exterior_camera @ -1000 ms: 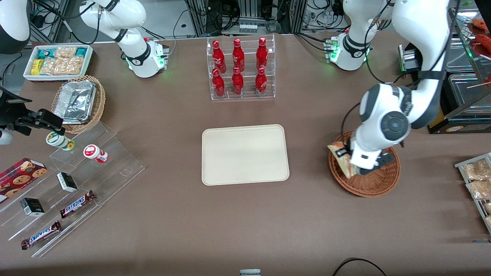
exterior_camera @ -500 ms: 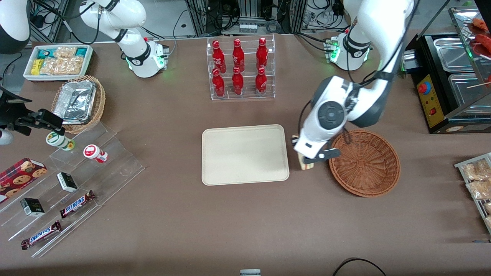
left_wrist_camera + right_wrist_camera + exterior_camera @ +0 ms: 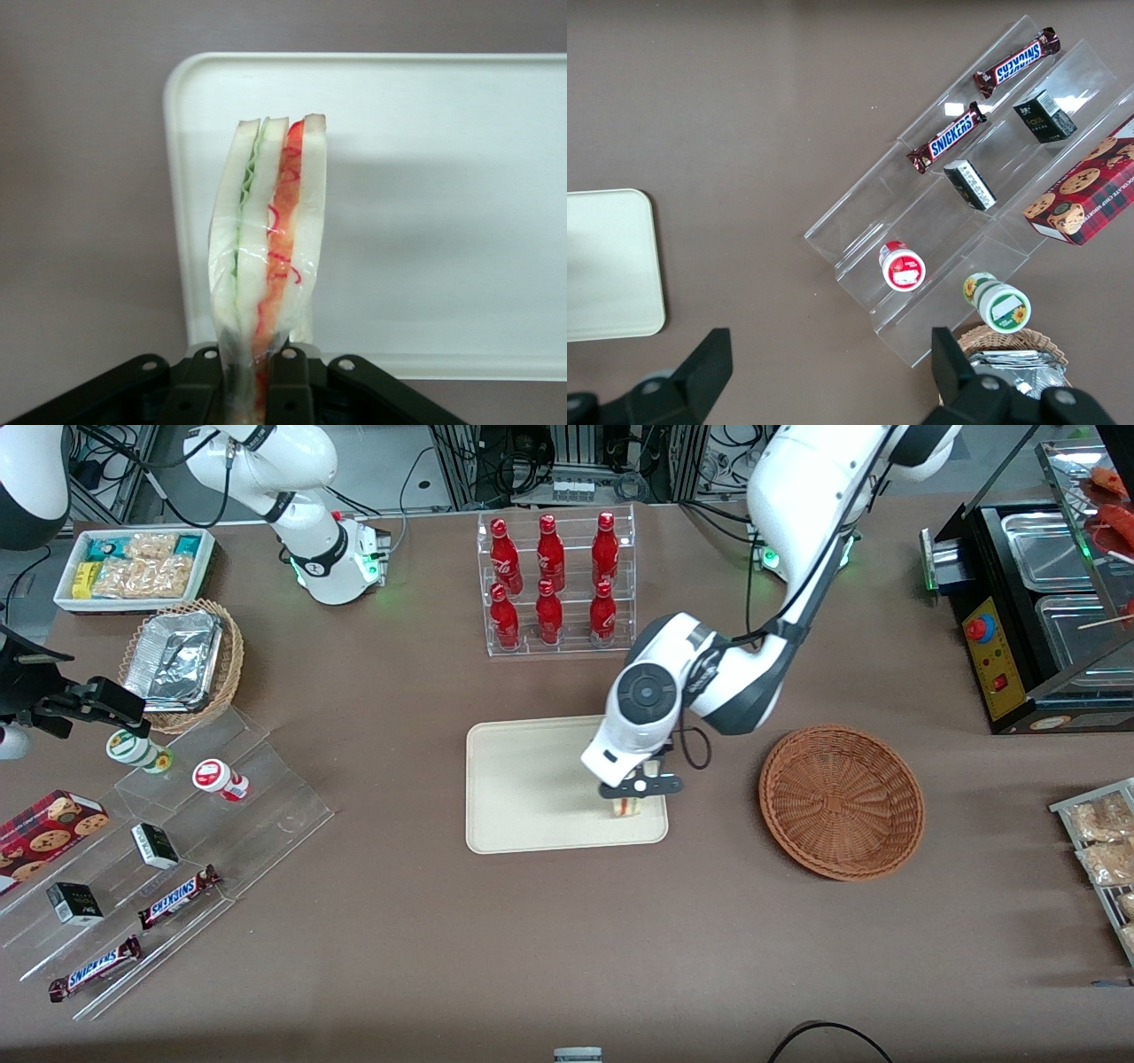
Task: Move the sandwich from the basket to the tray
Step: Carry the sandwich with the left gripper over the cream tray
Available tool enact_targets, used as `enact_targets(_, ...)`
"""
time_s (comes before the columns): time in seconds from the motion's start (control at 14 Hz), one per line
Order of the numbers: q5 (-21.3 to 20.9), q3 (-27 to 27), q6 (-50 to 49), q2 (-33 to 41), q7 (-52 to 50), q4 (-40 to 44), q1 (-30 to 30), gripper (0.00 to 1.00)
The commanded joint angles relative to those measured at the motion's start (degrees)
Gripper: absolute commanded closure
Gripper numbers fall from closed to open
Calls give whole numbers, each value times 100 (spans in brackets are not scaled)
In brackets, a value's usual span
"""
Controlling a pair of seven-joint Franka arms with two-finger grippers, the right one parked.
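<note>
gripper (image 3: 631, 795) over tray (image 3: 532, 779) corner nearest basket (image 3: 842, 802) | fingers pinch wrapped sandwich (image 3: 270, 257) upright | basket holds 0 items

My left arm's two-finger gripper (image 3: 631, 795) hangs over the flat beige rectangular tray (image 3: 532, 779), at the tray's end nearest the round reddish-brown wicker basket (image 3: 842, 802). Clamped in it is the triangular cream-bread sandwich wedge (image 3: 270, 257), apparently clear of the tray surface. The basket sits beside the tray, toward my working arm's end of the brown table (image 3: 567, 939).
</note>
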State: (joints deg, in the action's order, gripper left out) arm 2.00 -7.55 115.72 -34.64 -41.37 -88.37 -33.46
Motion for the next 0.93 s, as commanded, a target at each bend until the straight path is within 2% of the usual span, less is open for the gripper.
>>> enact_targets(0.0, 46, 8, -173, -526, -143, 732, -309, 100)
enact_targets(0.29, 46, 17, -226, -992, -565, 1216, -564, 100)
enact_targets(0.86, 28, 43, -208, -1194, -1013, 1427, -573, 100)
